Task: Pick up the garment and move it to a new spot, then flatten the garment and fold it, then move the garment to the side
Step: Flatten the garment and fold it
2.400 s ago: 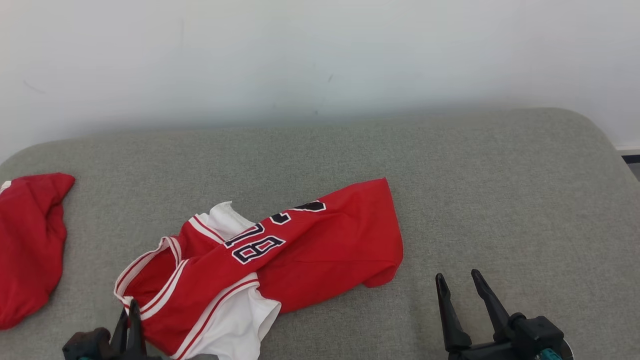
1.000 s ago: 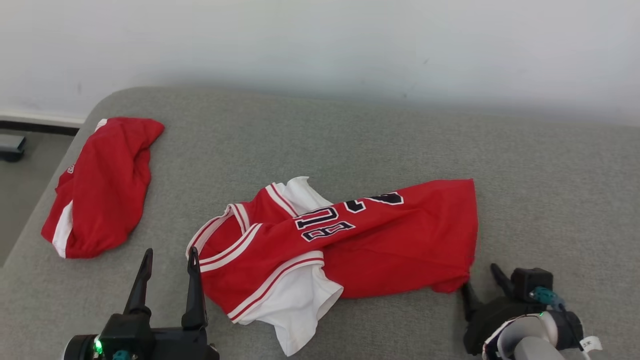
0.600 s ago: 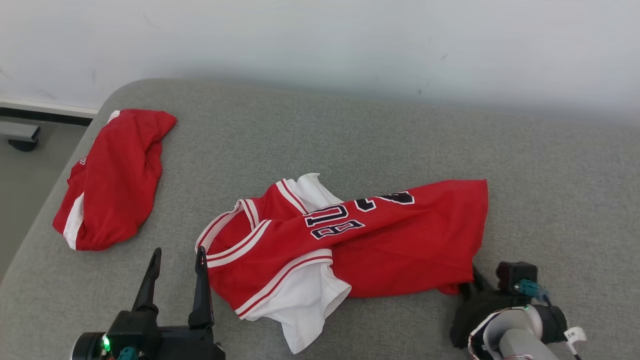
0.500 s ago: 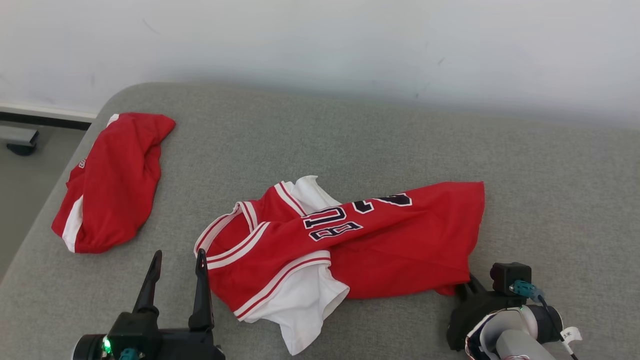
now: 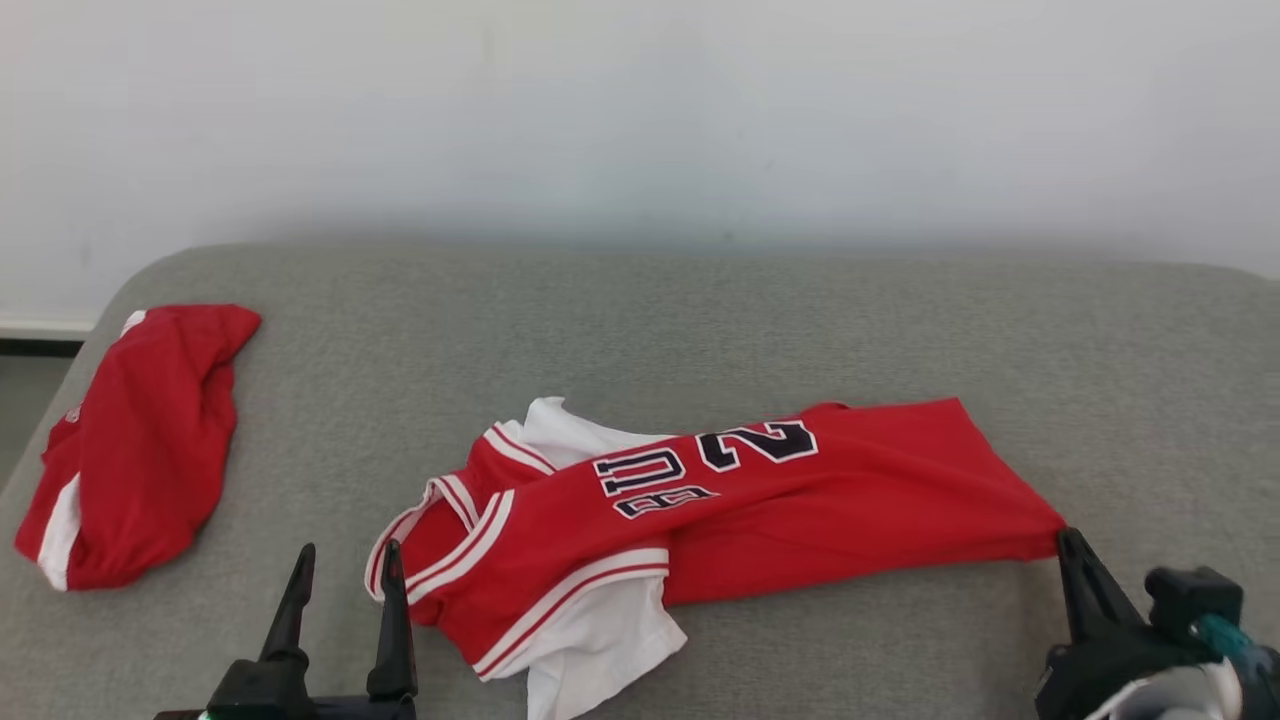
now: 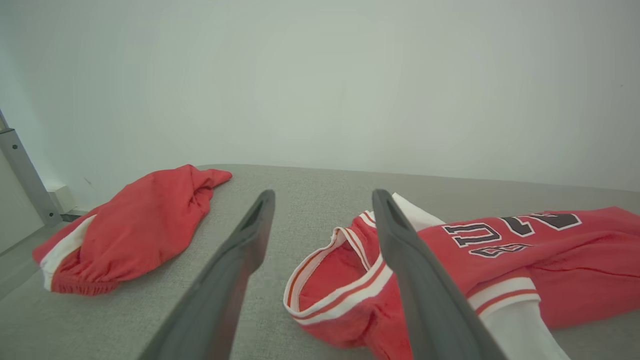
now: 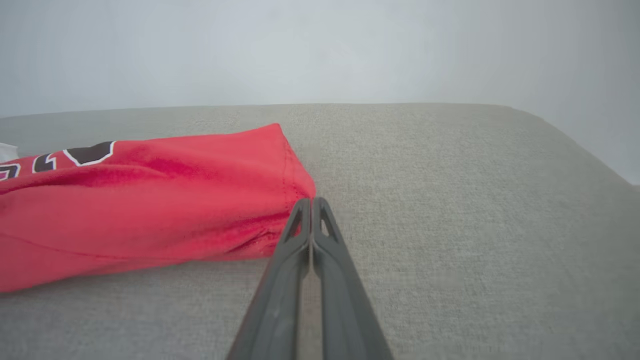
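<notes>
The garment (image 5: 800, 500) is a red jersey with white trim and dark numbers, lying stretched sideways on the grey cushion (image 5: 700, 320). My right gripper (image 5: 1065, 537) is shut at the jersey's right hem corner, and the cloth runs taut to its tips. In the right wrist view the closed fingers of the right gripper (image 7: 311, 200) meet exactly at that corner of the garment (image 7: 150, 200). My left gripper (image 5: 347, 550) stands open just left of the collar, touching nothing. In the left wrist view the left gripper (image 6: 324, 195) has its right finger in front of the garment (image 6: 550, 250) at the neckline.
A second red piece of clothing with a white stripe (image 5: 140, 440) lies bunched near the cushion's left edge, also seen as that red piece (image 6: 135, 225) from the left wrist. A pale wall rises behind. The cushion's rounded edges drop off at left and right.
The head camera has shifted. My right gripper has gone from open to shut at the hem corner, and the jersey's right end is now drawn out longer and flatter to the right. The left gripper has opened.
</notes>
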### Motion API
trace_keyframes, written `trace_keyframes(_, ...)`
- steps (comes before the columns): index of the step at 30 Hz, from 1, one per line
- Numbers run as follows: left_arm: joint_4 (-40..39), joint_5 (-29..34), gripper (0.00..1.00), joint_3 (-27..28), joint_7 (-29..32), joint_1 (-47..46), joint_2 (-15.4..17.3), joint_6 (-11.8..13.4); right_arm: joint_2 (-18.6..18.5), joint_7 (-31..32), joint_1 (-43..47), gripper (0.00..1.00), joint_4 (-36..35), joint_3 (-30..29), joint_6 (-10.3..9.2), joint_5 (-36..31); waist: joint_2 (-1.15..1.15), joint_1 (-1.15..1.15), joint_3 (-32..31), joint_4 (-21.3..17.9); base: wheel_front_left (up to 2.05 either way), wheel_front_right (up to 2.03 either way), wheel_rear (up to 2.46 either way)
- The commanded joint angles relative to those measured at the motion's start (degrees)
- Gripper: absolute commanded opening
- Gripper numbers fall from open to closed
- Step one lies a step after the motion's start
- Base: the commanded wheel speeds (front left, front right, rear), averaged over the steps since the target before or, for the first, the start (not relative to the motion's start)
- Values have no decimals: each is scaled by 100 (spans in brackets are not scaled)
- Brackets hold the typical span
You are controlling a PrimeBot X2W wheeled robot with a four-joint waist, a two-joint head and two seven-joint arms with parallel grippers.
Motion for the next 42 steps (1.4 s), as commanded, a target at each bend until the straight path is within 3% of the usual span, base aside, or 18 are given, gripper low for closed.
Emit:
trace_keyframes(1, 29, 31, 100, -29, -19, 26, -22, -43, -60, 0, 337, 0, -282, 63, -13, 83, 0, 0, -95, -209, 0, 0, 0)
trace_keyframes(7, 98, 10, 100, -74, -19, 10, -51, -61, -11, 243, 1196, 0, -1260, 186, -13, 256, 0, 0, -72, -263, 0, 0, 0)
trace_keyframes(14, 161, 21, 100, -57, -19, 63, -65, -85, 72, 541, 1447, 0, -2129, 182, -13, 229, 0, 0, -91, -241, 0, 0, 0)
trace_keyframes(21, 256, 32, 100, -122, -19, -33, -79, -120, 19, 928, 1500, 0, -2262, -12, -13, 131, 0, 0, -131, -57, 0, 0, 0)
trace_keyframes(22, 262, 20, 100, -138, -19, -18, -83, -114, 25, 903, 1513, 26, -2259, -93, -13, 78, 0, 0, -135, -45, 0, 0, 0)
trace_keyframes(23, 268, 1, 100, -147, -19, 3, -85, -117, 54, 864, 1525, 100, -2275, -155, -13, 58, 0, 0, -138, -36, 0, 0, 0)
trace_keyframes(29, 306, -46, 100, -180, -19, 84, -99, -112, 234, 355, 1609, 100, -2580, -417, -13, -135, 0, 0, -148, -47, 0, 0, 0)
trace_keyframes(42, 743, -19, 100, -608, -19, 386, -109, -275, 817, 15, 1851, 100, -3304, -136, -13, -243, 0, 0, -102, -261, 0, 0, 0)
